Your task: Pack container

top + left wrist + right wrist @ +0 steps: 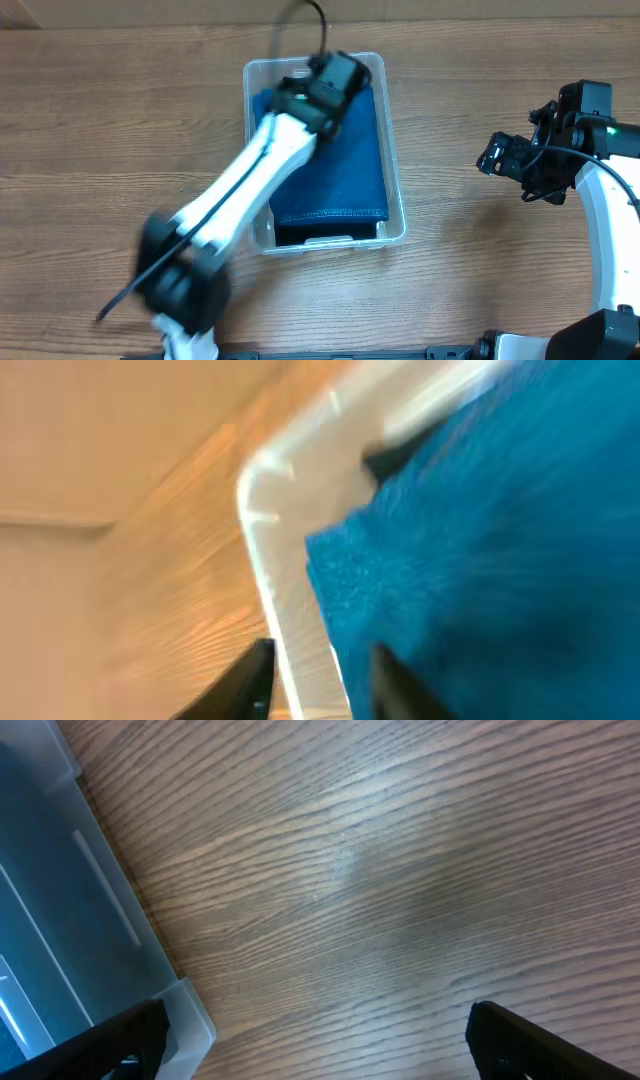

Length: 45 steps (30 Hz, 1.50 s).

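Observation:
The clear plastic container (396, 170) stands at the middle of the wooden table, with a folded blue cloth (345, 160) inside it lying over a darker item (320, 238). My left gripper (335, 72) hovers over the container's far end. In the left wrist view my left gripper (320, 660) has its jaws apart, straddling the container's rim (262, 560): one finger is outside the wall, the other over the blue cloth (480, 560). My right gripper (495, 155) is open to the right of the container, above bare table (315, 1030), with the container's corner (60, 900) beside its left finger.
The left arm (240, 190) stretches diagonally from the front left across the container. The right arm's base (610, 250) stands at the front edge, right of the middle. Wooden tabletop (470, 270) surrounds the container.

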{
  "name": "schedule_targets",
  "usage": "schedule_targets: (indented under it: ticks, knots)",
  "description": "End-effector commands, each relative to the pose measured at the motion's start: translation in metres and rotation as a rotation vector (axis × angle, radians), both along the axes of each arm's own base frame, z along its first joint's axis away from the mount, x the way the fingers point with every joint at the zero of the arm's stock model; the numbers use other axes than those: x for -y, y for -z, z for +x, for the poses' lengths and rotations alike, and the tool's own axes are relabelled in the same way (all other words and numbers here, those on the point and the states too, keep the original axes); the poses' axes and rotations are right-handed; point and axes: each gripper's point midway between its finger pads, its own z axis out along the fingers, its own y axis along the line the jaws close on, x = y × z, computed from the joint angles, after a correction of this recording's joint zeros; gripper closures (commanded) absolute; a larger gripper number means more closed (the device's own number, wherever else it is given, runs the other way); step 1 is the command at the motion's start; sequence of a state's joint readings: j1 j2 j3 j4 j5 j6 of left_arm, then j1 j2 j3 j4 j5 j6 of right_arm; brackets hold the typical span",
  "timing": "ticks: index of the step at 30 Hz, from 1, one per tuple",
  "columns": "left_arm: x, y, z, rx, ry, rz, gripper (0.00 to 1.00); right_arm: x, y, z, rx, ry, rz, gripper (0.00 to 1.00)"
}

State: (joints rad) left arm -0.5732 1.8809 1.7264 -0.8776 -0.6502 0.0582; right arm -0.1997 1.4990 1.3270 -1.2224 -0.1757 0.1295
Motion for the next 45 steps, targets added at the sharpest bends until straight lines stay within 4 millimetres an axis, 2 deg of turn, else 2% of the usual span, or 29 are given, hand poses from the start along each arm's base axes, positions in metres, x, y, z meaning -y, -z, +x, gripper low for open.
schedule_targets:
  ticks: [1, 3, 4, 5, 7, 9, 10, 13, 15, 17, 18, 19, 20, 21, 22, 23, 25, 27, 29, 30, 31, 33, 35, 36, 38, 40, 42, 43, 45]
  knots:
    - [0.036, -0.068, -0.053, -0.014, 0.041, -0.508, 0.7, -0.001, 0.0, 0.001, 0.004, -0.005, -0.001, 0.0]
    - [0.039, -0.052, -0.076, -0.128, -0.067, -0.623, 0.79, -0.001, 0.0, 0.002, 0.006, -0.005, -0.001, 0.0]
    - [0.043, -0.025, -0.093, -0.255, -0.163, -0.673, 0.8, -0.001, 0.0, 0.002, 0.006, -0.005, -0.001, 0.0]
    - [0.048, 0.0, -0.103, -0.337, -0.204, -0.685, 0.8, -0.001, 0.0, 0.002, 0.005, -0.005, -0.001, 0.0]
    - [0.054, 0.044, -0.108, -0.42, -0.254, -0.674, 0.8, -0.001, 0.0, 0.002, 0.005, -0.005, -0.001, 0.0]
    - [0.055, 0.1, -0.117, -0.526, -0.324, -0.639, 0.8, -0.001, 0.0, 0.001, 0.002, -0.005, 0.0, 0.0]
    - [0.058, 0.119, -0.122, -0.575, -0.34, -0.63, 0.8, -0.001, 0.0, 0.001, 0.002, -0.005, 0.0, 0.0]
    - [0.063, 0.144, -0.128, -0.656, -0.356, -0.618, 0.8, -0.001, 0.0, 0.0, 0.0, -0.005, 0.0, 0.0]
    - [0.069, 0.124, -0.118, -0.631, -0.288, -0.645, 0.88, -0.001, 0.0, 0.0, -0.001, -0.007, 0.0, 0.0]
    - [0.062, 0.084, -0.101, -0.535, -0.255, -0.647, 0.89, -0.003, 0.0, 0.0, 0.002, -0.036, 0.005, 0.0]
    - [0.042, 0.038, -0.086, -0.388, -0.266, -0.626, 0.84, -0.005, -0.001, 0.0, 0.006, -0.048, 0.011, 0.0]
    - [0.027, 0.006, -0.078, -0.291, -0.275, -0.629, 0.75, -0.009, -0.001, 0.001, 0.014, -0.07, 0.017, 0.0]
    - [0.006, -0.03, -0.072, -0.182, -0.293, -0.656, 0.36, -0.017, -0.004, 0.005, 0.034, -0.108, 0.025, 0.0]
    - [-0.017, -0.056, -0.07, -0.101, -0.33, -0.686, 0.0, -0.028, -0.008, 0.009, 0.058, -0.155, 0.034, 0.0]
    - [-0.045, -0.071, -0.071, -0.049, -0.401, -0.722, 0.0, -0.039, -0.013, 0.016, 0.089, -0.21, 0.02, 0.0]
    - [-0.074, -0.077, -0.07, -0.015, -0.476, -0.736, 0.0, -0.051, -0.019, 0.026, 0.134, -0.253, 0.003, 0.0]
    - [-0.106, -0.075, -0.063, 0.013, -0.57, -0.742, 0.0, -0.068, -0.026, 0.04, 0.203, -0.306, -0.007, 0.0]
    - [-0.141, -0.063, -0.058, 0.018, -0.683, -0.759, 0.0, -0.079, -0.028, 0.045, 0.234, -0.36, -0.032, 0.0]
    - [-0.162, -0.052, -0.054, 0.004, -0.752, -0.769, 0.0, -0.081, -0.038, 0.065, 0.326, -0.373, -0.077, 0.0]
    - [-0.17, -0.047, -0.054, -0.005, -0.774, -0.755, 0.0, -0.083, -0.043, 0.072, 0.366, -0.377, -0.071, 0.0]
    - [-0.173, -0.042, -0.057, -0.029, -0.78, -0.743, 0.0, -0.088, -0.047, 0.071, 0.376, -0.388, -0.048, 0.0]
    - [-0.177, -0.038, -0.07, -0.078, -0.804, -0.737, 0.0, -0.084, -0.044, 0.06, 0.334, -0.381, -0.055, 0.0]
    - [-0.173, -0.054, -0.083, -0.058, -0.744, -0.726, 0.0, -0.073, -0.055, 0.05, 0.335, -0.298, -0.078, 0.0]
    - [-0.169, -0.063, -0.09, -0.041, -0.698, -0.724, 0.0, -0.069, -0.068, 0.043, 0.374, -0.262, -0.091, 0.0]
    - [-0.154, -0.08, -0.121, 0.014, -0.591, -0.737, 0.0, -0.061, -0.102, 0.022, 0.491, -0.234, -0.14, 0.0]
    - [-0.143, -0.085, -0.159, 0.126, -0.479, -0.79, 0.0, -0.048, -0.124, -0.017, 0.617, -0.191, -0.206, 0.0]
    - [-0.145, -0.078, -0.191, 0.244, -0.417, -0.842, 0.0, -0.046, -0.128, -0.054, 0.741, -0.173, -0.217, 0.0]
    - [-0.15, -0.067, -0.214, 0.318, -0.39, -0.87, 0.0, -0.045, -0.127, -0.074, 0.815, -0.147, -0.209, 0.0]
    - [-0.158, -0.047, -0.24, 0.38, -0.381, -0.879, 0.0, -0.044, -0.119, -0.1, 0.867, -0.142, -0.21, 0.0]
